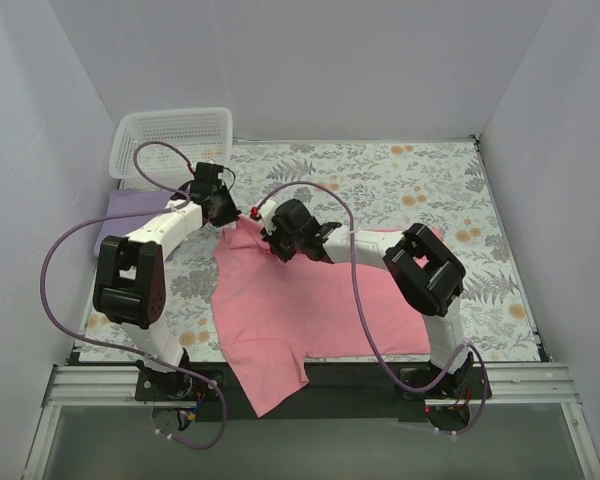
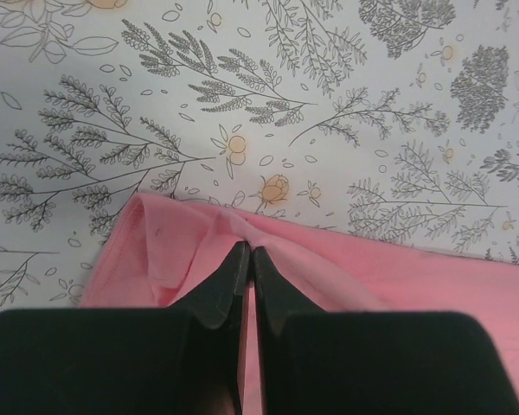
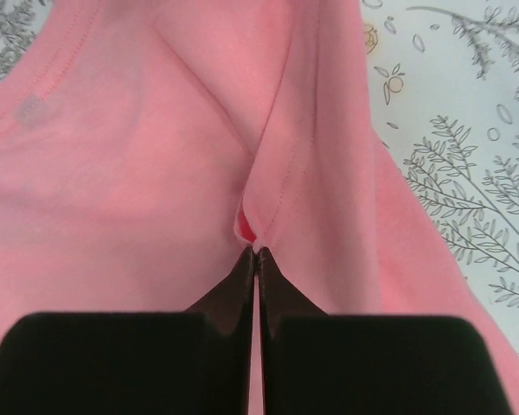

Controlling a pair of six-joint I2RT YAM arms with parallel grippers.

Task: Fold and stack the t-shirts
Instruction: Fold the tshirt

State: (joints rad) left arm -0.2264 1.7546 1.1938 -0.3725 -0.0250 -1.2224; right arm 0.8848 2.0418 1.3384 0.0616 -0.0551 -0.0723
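Observation:
The salmon-pink t-shirt (image 1: 300, 305) lies spread on the floral tablecloth, one sleeve hanging over the near edge. My left gripper (image 1: 223, 212) is shut on a pinch of its far left edge; in the left wrist view (image 2: 249, 251) the cloth (image 2: 329, 259) bunches at the tips. My right gripper (image 1: 277, 243) is shut on a fold of the same shirt near its far edge; in the right wrist view (image 3: 257, 251) a seam of the cloth (image 3: 138, 173) rises into the tips. The lavender-purple t-shirt (image 1: 125, 212) lies at the far left, partly behind the left arm.
A white lattice basket (image 1: 170, 140) stands at the far left corner. The floral tablecloth (image 1: 400, 180) covers the table. White walls close in the left, back and right. Purple cables loop above both arms.

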